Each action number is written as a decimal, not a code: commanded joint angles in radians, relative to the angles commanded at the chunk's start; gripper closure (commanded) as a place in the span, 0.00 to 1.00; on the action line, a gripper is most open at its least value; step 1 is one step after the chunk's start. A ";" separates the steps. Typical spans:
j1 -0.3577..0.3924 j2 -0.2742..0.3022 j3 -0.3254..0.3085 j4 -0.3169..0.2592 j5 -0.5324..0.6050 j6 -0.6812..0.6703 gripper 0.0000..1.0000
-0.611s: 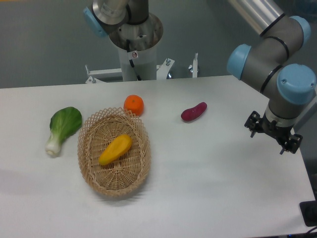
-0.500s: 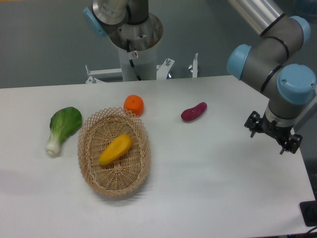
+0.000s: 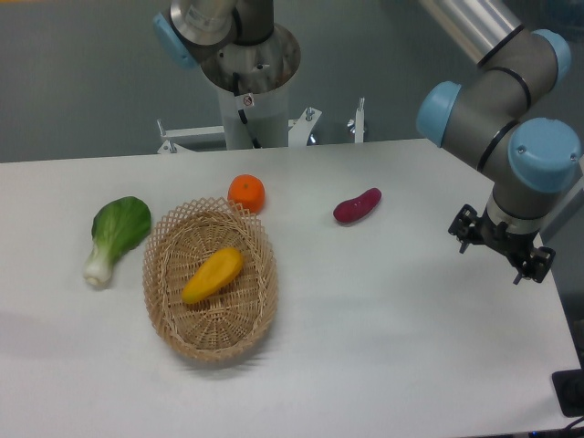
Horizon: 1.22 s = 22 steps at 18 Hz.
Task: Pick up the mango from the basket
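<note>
mango (image 3: 213, 276) in basket (image 3: 173, 313), orange (image 3: 246, 192) just behind, gripper (image 3: 500, 253) far right

Claw (image 3: 500, 248) spread wide

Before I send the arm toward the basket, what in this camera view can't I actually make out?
- Mango: its underside is hidden against the basket floor.
- Orange: its lower edge sits behind the basket rim; touching or not is unclear.
- Arm: its upper links are cut off by the top edge.
</note>
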 joint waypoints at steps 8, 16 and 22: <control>-0.041 0.014 -0.028 0.000 -0.038 -0.112 0.00; -0.129 0.084 -0.123 0.003 -0.123 -0.244 0.00; -0.196 0.147 -0.209 0.002 -0.140 -0.244 0.00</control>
